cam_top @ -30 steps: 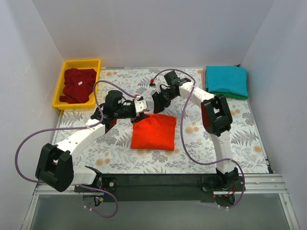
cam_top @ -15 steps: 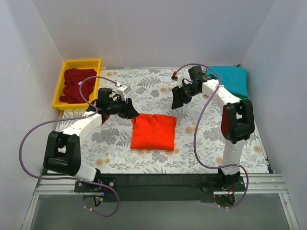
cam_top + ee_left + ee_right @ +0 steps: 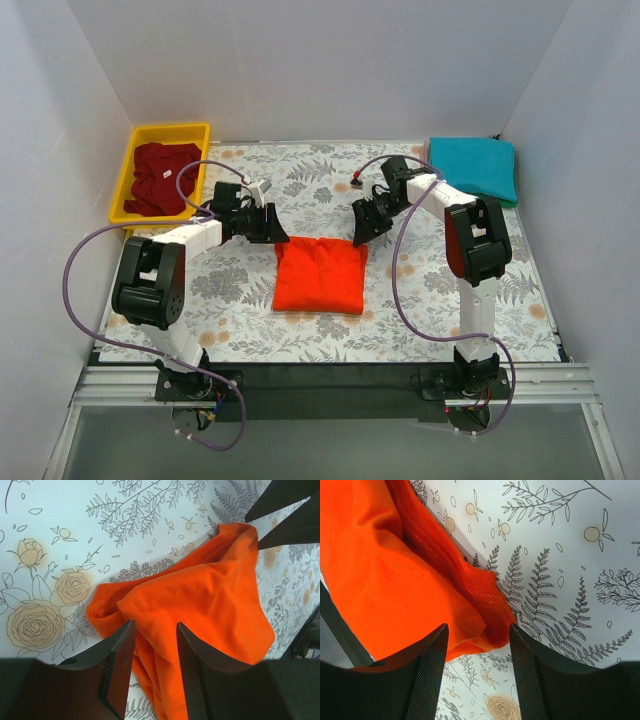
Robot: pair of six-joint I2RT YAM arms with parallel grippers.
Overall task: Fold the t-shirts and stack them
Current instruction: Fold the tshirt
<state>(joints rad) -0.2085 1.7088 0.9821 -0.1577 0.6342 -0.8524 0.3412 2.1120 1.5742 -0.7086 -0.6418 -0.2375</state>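
1. Midway across the desk (image 3: pixel 300 180) lies the folded orange-red t-shirt (image 3: pixel 320 276).
2. Left hand (image 3: pixel 154 650), fingers spread apart, straddles its far-left corner.
3. Right hand (image 3: pixel 477 647), likewise parted, straddles the far-right corner; whether it touches the cloth is unclear.

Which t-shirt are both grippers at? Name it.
The bright orange-red folded cloth t-shirt mid-table, left gripper and right gripper at its far corners. The dark maroon t-shirt is crumpled in the yellow plastic bin; the teal t-shirt lies folded far right.
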